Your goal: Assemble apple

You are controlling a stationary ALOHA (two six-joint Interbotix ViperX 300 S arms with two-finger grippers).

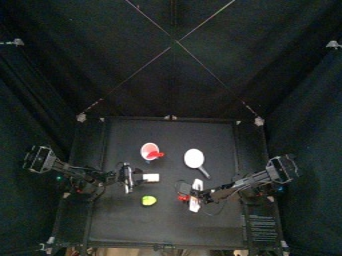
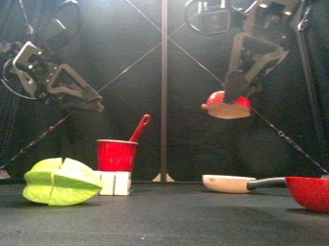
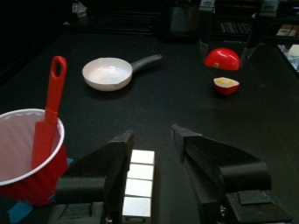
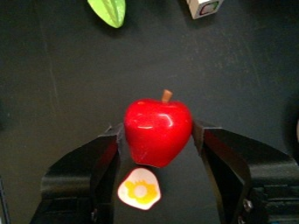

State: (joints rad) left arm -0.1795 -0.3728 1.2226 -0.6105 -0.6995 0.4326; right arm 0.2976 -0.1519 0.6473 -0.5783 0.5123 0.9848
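Right gripper [image 4: 158, 153] pinching red apple piece [image 4: 158, 131] between its jaws, held above table [image 4: 59, 79], second apple piece [image 4: 140, 191] lying white face up directly beneath, left gripper [image 3: 152, 144] spread, hovering over white blocks [image 3: 139, 179].

A glossy red apple [image 4: 159, 131] with brown stem, a red cup [image 3: 28, 154] holding a red spatula [image 3: 51, 109], a white pan [image 3: 107, 73], a yellow-green lump [image 2: 61, 182], black desk [image 3: 176, 101].

The tabletop [image 1: 114, 135] lay bare across its upper band — lower down, red cup [image 1: 151, 152], white pan [image 1: 197, 158] and green lump [image 1: 147, 200] crowded the middle.
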